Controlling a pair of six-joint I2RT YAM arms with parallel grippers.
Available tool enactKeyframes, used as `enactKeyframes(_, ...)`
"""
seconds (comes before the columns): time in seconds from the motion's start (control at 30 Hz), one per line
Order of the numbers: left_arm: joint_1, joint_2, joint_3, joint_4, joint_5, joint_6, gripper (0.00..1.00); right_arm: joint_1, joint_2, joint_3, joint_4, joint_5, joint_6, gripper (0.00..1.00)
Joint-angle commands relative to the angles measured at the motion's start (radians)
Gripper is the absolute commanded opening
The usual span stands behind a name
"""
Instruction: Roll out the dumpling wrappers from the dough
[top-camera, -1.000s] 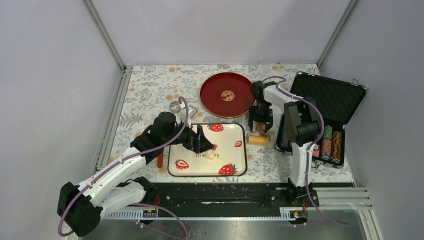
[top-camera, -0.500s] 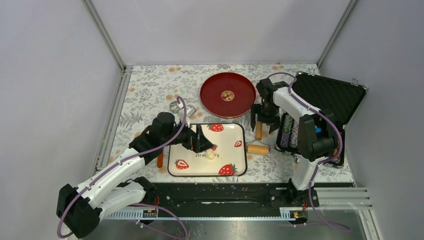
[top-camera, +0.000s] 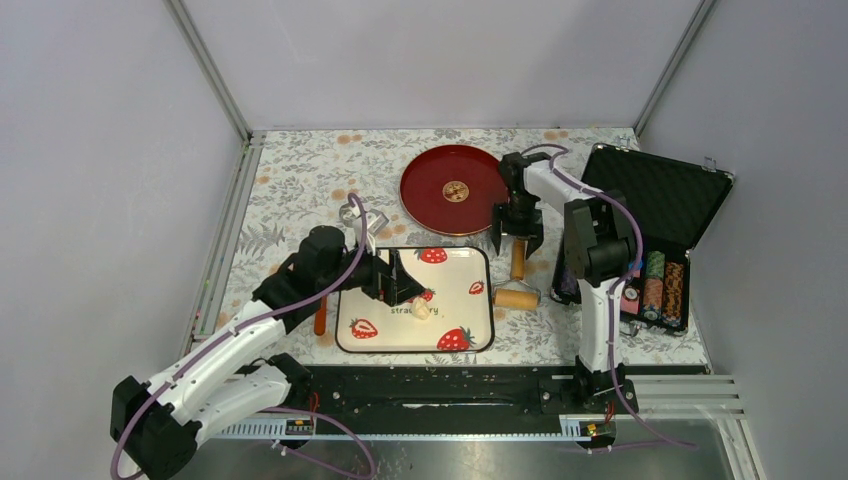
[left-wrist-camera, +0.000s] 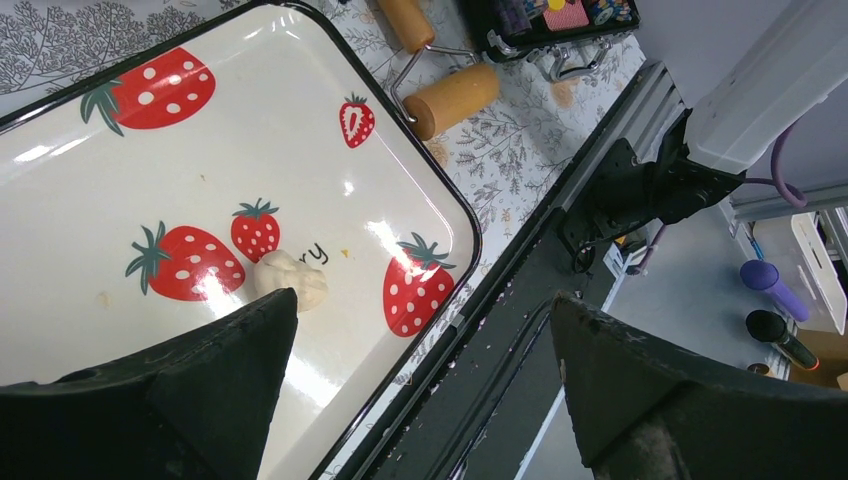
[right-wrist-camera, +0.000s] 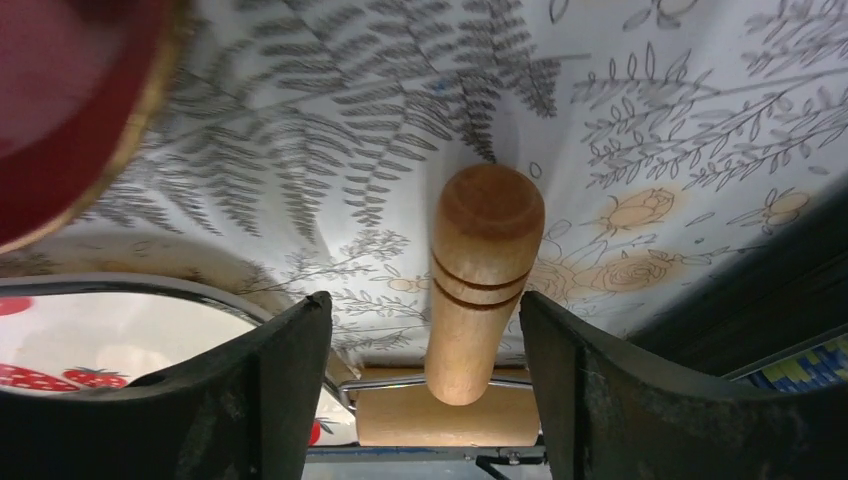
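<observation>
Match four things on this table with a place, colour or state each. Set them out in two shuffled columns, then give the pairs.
Things:
1. dough
2. roller
3. plate
4. case

Descriptions:
A. red and round
B. black, lid open
C. on the strawberry tray
D. wooden, lying just right of the tray

Pairs: 1-C, 2-D, 3-A, 4-B

Right gripper (top-camera: 517, 240) straddles roller handle (right-wrist-camera: 482, 280) with gaps both sides; red plate (top-camera: 430, 200), tray rim (top-camera: 491, 300) and open case (top-camera: 660, 200) crowd close around it
</observation>
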Motion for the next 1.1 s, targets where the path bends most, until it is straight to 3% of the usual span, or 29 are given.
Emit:
enactKeyframes(0.0,-0.003,-0.032,-0.003,0.02,-0.03,-0.01,0.96,-0.004,-0.016,-0.024,-0.072,0.005,0.022,0.74)
enactKeyframes(0.5,-0.003,-0.035,0.042,0.044,-0.025,-0.038,0.96,0.003,-0.075,-0.165,-0.08,-0.03,0.027,0.56)
enactKeyframes(0.6,-0.002,-0.04,0.042,0.05,-0.026,-0.046,0.96,0.009,-0.083,-0.183,-0.077,-0.033,0.015,0.43)
enactKeyframes(0.8,-0.004,-0.058,0.044,0.053,-0.025,-0.057,0.96,0.009,-0.104,-0.209,-0.054,-0.037,-0.011,0.0)
enactKeyframes(1.07,-0.003,-0.062,0.037,0.037,-0.022,-0.058,0.96,0.009,-0.245,-0.285,0.017,-0.023,-0.017,0.0)
